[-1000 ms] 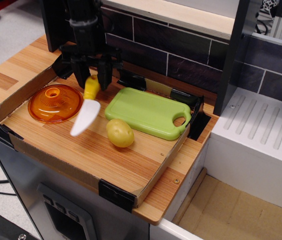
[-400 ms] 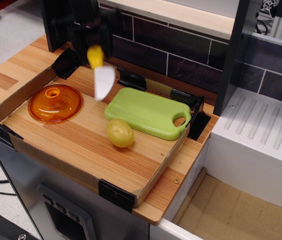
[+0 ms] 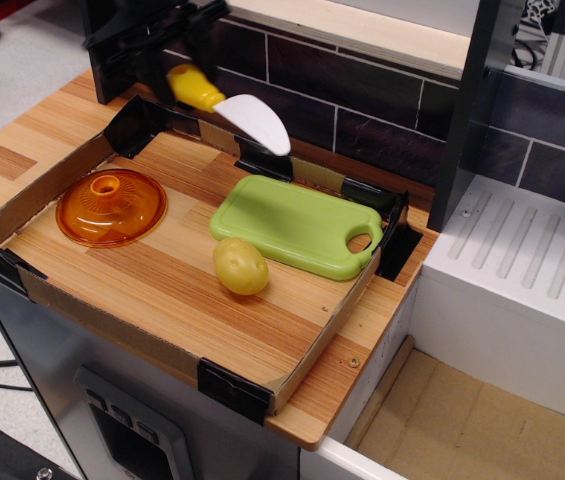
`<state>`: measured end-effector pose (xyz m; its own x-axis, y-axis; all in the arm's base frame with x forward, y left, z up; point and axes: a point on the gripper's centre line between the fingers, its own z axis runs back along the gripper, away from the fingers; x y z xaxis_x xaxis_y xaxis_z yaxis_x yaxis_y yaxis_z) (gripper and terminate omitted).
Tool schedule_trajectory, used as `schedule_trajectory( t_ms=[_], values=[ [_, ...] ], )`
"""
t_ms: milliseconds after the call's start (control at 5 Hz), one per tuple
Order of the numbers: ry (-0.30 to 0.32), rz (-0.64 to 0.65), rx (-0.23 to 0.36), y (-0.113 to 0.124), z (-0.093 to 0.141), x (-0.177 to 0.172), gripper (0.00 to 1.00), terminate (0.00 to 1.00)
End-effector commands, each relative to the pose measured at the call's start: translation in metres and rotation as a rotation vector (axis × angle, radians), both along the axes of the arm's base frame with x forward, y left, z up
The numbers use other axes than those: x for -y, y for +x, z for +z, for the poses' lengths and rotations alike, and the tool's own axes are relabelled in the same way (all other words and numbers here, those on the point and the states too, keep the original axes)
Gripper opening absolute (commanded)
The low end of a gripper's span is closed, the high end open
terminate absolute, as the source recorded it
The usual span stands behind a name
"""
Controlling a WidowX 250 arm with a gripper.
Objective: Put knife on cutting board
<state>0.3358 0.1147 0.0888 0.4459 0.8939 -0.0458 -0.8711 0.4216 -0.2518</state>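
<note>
We hold the knife (image 3: pixel 228 105) in the air, our jaws clenched on its yellow handle near the top left of the view, the white blade swinging out toward 4 o'clock and hanging above the back rim of the tray (image 3: pixel 292 375), up and to the 11 o'clock side of the cutting board (image 3: pixel 297 225). The gripper (image 3: pixel 177 65) itself is mostly dark and cropped at the top edge, so we judge the grasp from the handle sitting between its parts. What worries us is the grip on a bulbous handle: the knife looks free to pivot, and a quick move could let it twist or slip out and fall short of the board, onto the bare tabletop (image 3: pixel 177 290). Coming down too far toward 6 o'clock, the blade could knock the yellow potato toy (image 3: pixel 240 266), which touches or nearly touches the board's near edge. The black corner clips and the tray's back wall stand just under the blade, so a low pass would catch there. The board's face is bare and gives open room; the orange lid (image 3: pixel 112 206) lies well apart at 9 o'clock.
</note>
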Motion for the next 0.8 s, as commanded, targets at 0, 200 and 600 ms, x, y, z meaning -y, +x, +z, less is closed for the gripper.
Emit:
schedule_trajectory(
  t_ms=[0, 200, 600],
  values=[
    [0.083, 0.195, 0.016, -0.006, -0.014, 0.000, 0.00, 0.00],
    [0.076, 0.214, -0.006, 0.000, -0.027, 0.006, 0.00, 0.00],
    [0.087, 0.155, -0.081, -0.001, -0.045, 0.018, 1.00, 0.00]
  ],
)
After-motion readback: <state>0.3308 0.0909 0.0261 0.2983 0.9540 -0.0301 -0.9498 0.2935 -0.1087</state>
